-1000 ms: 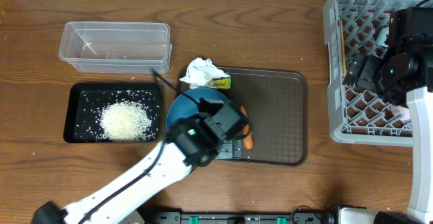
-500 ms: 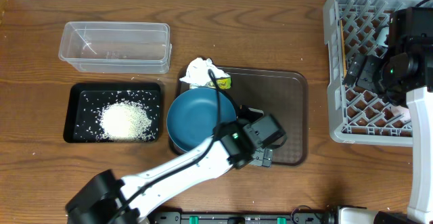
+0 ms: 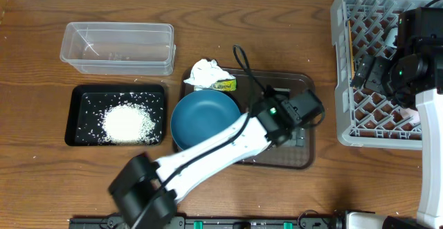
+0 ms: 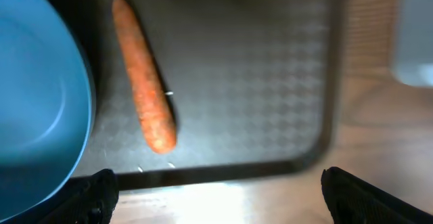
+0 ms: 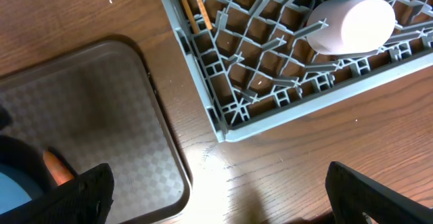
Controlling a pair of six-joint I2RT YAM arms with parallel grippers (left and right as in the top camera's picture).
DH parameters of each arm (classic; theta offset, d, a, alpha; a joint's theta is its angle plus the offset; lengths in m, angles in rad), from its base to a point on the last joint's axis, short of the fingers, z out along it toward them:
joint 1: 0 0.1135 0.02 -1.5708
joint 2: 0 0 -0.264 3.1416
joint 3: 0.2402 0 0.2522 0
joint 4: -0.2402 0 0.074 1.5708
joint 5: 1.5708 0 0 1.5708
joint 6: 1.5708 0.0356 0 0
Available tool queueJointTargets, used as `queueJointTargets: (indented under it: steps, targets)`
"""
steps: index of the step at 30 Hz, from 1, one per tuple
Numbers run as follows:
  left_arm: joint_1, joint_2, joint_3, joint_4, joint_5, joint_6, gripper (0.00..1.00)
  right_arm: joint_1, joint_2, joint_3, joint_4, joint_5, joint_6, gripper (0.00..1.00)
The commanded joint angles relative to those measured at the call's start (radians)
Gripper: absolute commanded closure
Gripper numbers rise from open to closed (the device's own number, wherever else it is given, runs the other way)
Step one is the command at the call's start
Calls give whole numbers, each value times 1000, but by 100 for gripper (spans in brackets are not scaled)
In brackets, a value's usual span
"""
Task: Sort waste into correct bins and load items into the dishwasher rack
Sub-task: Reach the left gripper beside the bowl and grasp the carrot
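Observation:
The orange carrot (image 4: 143, 95) lies on the brown tray (image 4: 257, 82) beside the teal-blue bowl (image 3: 205, 120). My left gripper (image 4: 216, 204) hangs open and empty over the tray's right half, right of the carrot. In the overhead view my left arm (image 3: 287, 111) hides the carrot. The tissue (image 3: 206, 72) and the wrapper (image 3: 223, 85) sit at the tray's back left. Rice (image 3: 127, 123) is heaped in the black tray (image 3: 77, 97); the clear tub (image 3: 118, 47) is behind it. Chopsticks (image 5: 189, 4) and a white cup (image 5: 352, 24) lie in the grey rack (image 3: 342, 84). My right gripper (image 5: 223, 204) is open and empty over the rack.
My right arm (image 3: 408, 59) hovers over the rack at the far right. The brown tray's raised rim (image 5: 172, 170) runs close to the rack's corner (image 5: 220, 132), with a narrow strip of wooden table between them. My left arm lies diagonally across the tray's front.
My left arm has swung right, from over the teal-blue bowl to the tray's right half, uncovering the bowl. Its gripper stayed open. The right arm has not moved.

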Motion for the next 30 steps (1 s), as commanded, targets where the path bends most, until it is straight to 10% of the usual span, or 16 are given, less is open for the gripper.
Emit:
queueJointTargets:
  steps: [1,30]
  targets:
    - [34,61,2,1,-23,-79,2,-10,5,-3,-1,0,12,1]
    - [53,195,-3,66,-82,-135,5,-10,5,-3,-1,0,12,1]
